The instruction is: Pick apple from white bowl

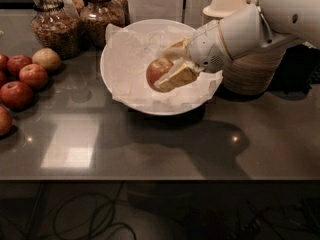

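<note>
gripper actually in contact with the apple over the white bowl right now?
Touching. The camera view shows the gripper over the white bowl, its fingers pressed against the apple on two sides, with no gap.

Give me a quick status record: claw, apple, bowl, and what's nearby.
claw: over the white bowl, closed on the apple
apple: between the claw's fingers, inside the bowl's outline; contact with the paper lining is unclear
bowl: sitting on the counter
nearby: red apples at left, jars behind, stacked beige bowls at right
</note>
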Robot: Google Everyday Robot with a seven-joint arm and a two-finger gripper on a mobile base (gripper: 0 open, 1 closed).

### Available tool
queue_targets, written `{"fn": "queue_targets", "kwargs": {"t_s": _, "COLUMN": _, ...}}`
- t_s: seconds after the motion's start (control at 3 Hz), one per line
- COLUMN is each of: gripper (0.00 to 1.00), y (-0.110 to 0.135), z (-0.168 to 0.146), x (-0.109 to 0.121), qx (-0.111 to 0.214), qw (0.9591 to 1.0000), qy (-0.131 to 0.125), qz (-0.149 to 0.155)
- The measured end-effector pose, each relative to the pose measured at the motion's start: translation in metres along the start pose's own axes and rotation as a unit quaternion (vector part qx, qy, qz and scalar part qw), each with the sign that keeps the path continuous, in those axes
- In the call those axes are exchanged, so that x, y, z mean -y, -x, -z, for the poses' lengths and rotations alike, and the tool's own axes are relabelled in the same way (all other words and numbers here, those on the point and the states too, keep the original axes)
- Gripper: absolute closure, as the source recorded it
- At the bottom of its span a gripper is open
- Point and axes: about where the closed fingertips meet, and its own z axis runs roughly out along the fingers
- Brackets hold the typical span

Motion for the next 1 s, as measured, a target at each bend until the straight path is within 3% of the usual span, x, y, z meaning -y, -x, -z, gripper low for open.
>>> {"fn": "queue_targets", "kwargs": {"t_s": 0.33, "gripper": 1.00, "y": 0.023, "z": 0.026, "x": 0.011, "qx": 0.004, "qw": 0.9996, "qy": -0.016, "qz": 0.023}}
{"fn": "queue_targets", "kwargs": {"t_s": 0.67, "gripper": 1.00, "y": 0.044, "z": 0.059, "x": 0.037, "qx": 0.008, "qw": 0.9987, "qy": -0.034, "qz": 0.036}}
{"fn": "queue_targets", "kwargs": {"t_s": 1.0, "gripper": 1.00, "y": 0.058, "z": 0.072, "x": 0.044, "qx": 0.015, "qw": 0.9975, "qy": -0.049, "qz": 0.048}}
